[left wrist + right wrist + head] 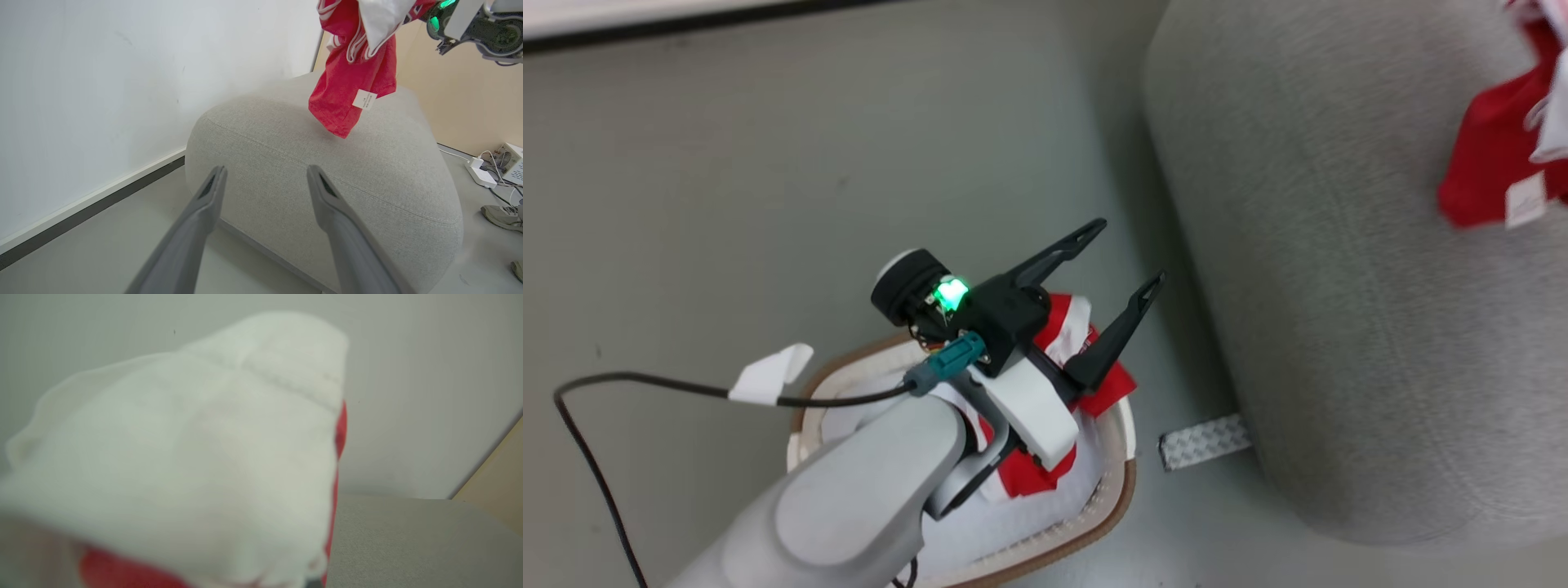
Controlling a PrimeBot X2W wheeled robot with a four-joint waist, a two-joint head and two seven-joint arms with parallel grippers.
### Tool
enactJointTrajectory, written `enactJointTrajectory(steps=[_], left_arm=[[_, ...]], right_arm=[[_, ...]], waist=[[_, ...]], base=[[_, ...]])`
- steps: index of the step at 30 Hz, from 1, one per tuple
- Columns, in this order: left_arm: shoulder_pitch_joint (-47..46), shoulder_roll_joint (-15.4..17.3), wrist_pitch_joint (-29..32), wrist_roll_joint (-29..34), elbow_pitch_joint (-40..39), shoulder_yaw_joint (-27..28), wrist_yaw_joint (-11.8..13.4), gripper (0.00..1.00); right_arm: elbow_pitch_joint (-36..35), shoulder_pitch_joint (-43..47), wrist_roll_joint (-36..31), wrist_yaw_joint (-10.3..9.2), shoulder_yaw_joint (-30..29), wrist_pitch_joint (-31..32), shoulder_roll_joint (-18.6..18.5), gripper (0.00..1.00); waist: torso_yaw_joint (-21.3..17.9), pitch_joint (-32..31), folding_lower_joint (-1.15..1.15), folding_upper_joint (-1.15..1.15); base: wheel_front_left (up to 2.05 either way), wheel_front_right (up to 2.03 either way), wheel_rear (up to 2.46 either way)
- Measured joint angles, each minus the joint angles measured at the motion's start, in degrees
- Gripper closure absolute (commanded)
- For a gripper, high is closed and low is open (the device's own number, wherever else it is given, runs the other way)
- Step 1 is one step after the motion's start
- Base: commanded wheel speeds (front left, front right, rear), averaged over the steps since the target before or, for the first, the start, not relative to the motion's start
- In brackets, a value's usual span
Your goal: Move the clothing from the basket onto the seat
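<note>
My left gripper (1127, 253) hangs open and empty above the cream basket (1123, 490), fingers pointing toward the grey seat (1339, 327). Red-and-white striped clothing (1066, 322) and white fabric (1029, 523) lie in the basket under it. In the left wrist view the left gripper (265, 169) faces the seat (327, 171). A red garment with white trim (347, 90) dangles over the seat from my right arm's wrist (470, 20), its low tip close to the cushion. That garment (1486, 163) also hangs at the head view's top right. White cloth (184, 457) covers the right fingers.
A silver tread strip (1205, 441) lies on the floor between basket and seat. A black cable with a white tag (768, 376) trails from the left arm. The wall's dark baseboard (94, 204) runs left of the seat; a power strip (478, 171) and a shoe (502, 216) sit beyond it.
</note>
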Motion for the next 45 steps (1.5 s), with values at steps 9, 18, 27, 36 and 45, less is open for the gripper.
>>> enactJointTrajectory(steps=[9, 18, 27, 36, 45], left_arm=[[-2.4, 1.3, 0.5, 0.5, -2.7, 0.7, 0.1, 0.0], [-1.5, 1.2, -1.5, -0.2, -1.4, 0.9, 0.5, 0.0], [-0.9, 0.1, -3.1, -1.4, 0.7, 1.4, 0.6, 0.0], [3.2, -1.0, -5.2, -4.2, 4.7, 2.9, 1.3, 0.0], [9.7, -1.7, -6.3, -7.6, 7.1, 8.7, 3.8, 0.0]], right_arm=[[13.2, -10.2, 0.9, 0.0, -6.0, 0.8, -4.0, 1.0], [26.1, -12.5, -0.2, 0.0, -2.3, 13.6, -4.3, 1.0], [26.8, -11.9, 1.7, 0.0, 2.4, 17.7, -4.9, 0.0], [23.4, -6.7, 2.4, 0.0, 9.3, 19.8, -5.8, 0.0], [13.0, -1.7, 3.9, 0.0, 13.7, 14.5, -8.2, 0.0]], waist=[[6.0, 8.7, 0.01, 0.0], [10.5, 10.3, 0.01, 0.0], [10.7, 6.8, 0.0, 0.0], [10.2, -1.3, -0.01, 0.0], [10.5, -13.8, -0.03, 0.0]], base=[[0.0, 0.0, 0.0], [0.0, 0.0, 0.0], [0.0, 0.0, 0.0], [0.0, 0.0, 0.0], [0.0, 0.0, 0.0]])
